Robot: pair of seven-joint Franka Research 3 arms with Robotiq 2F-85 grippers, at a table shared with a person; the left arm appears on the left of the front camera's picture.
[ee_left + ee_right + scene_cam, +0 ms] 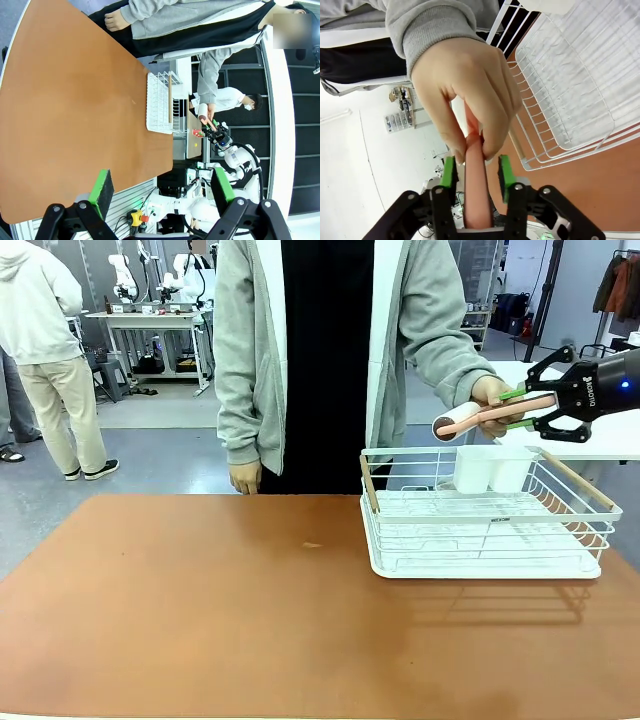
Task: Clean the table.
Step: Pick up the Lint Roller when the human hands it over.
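Terracotta bench [200, 620] spreads wide below me, with a white wire rack [480, 540] standing on its right side. Above that rack my right gripper [515, 410] is closing on the pink handle of a roller [470, 420] (white head pointing to my left), which a person's hand [492, 392] pinches. My left gripper [162, 186] hangs wide open, holding nothing.

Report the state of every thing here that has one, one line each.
lint roller: in the air over the wire rack, roughly level, held by its handle in the person's hand.
person's hand: pinching the handle.
right gripper: closing on the handle.
left gripper: open, holding nothing, above the table.
wire rack: upright on the table's right part.
table: carries the rack; small speck near its middle.
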